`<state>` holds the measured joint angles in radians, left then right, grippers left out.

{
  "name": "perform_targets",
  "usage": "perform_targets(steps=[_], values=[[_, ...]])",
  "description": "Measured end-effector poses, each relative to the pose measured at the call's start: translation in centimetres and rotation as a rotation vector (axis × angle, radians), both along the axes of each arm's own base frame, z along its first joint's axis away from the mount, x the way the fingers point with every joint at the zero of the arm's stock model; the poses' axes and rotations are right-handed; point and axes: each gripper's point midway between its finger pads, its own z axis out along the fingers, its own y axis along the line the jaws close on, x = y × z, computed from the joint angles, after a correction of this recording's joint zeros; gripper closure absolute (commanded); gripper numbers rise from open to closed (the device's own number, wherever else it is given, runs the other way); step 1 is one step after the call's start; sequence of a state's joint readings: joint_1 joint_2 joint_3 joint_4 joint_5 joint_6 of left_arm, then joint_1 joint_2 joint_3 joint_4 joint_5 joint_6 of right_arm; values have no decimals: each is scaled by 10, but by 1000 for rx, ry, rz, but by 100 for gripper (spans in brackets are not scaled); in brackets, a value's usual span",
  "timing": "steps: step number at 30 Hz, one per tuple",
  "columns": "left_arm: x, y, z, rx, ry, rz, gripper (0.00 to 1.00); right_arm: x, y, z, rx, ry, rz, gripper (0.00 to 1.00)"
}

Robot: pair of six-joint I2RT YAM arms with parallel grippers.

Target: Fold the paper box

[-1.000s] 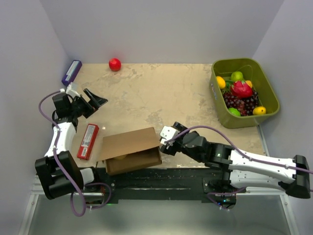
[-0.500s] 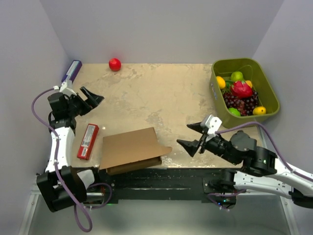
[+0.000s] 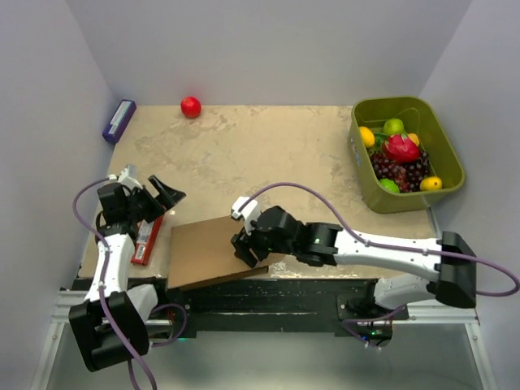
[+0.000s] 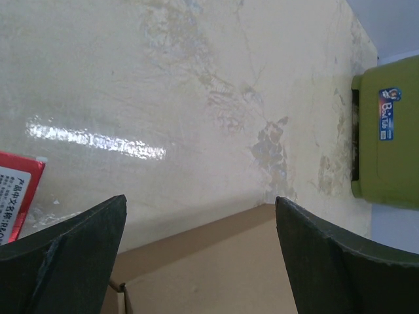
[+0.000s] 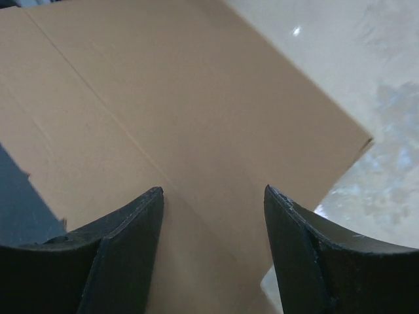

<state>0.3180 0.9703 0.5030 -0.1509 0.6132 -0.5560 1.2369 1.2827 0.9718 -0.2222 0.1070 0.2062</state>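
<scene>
cardboard of the paper box (image 3: 199, 253) now lies flatter, directly under the right claw (image 5: 213, 193), which has swung back over the lid, released, gripping nothing. so the lid looks nearly closed. beyond, the left claw (image 4: 200, 199) gapes empty just beside the box's far corner.

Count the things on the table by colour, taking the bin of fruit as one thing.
Red: 2 (ball, packet)
Purple: 1 (small box)
Brown: 1 (paper box)
Green: 1 (bin)
Total: 5
</scene>
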Motion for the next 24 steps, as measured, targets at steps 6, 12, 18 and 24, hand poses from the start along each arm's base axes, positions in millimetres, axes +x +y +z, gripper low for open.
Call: perform_targets(steps=[6, 12, 18, 24], values=[[-12, -23, -20, -15, 37, -71, 0, -10, 12, -73, -116, 173, -21, 35], [-2, -57, -31, -16, 70, -189, 0, 17, 10, -96, -95, 250, -127, 36], [37, -87, -13, 7, 26, -269, 0, 78, -5, -97, -23, 259, -280, 36], [107, -118, 47, 53, -138, -321, 0, 117, -29, -96, 4, 249, -384, 26]])
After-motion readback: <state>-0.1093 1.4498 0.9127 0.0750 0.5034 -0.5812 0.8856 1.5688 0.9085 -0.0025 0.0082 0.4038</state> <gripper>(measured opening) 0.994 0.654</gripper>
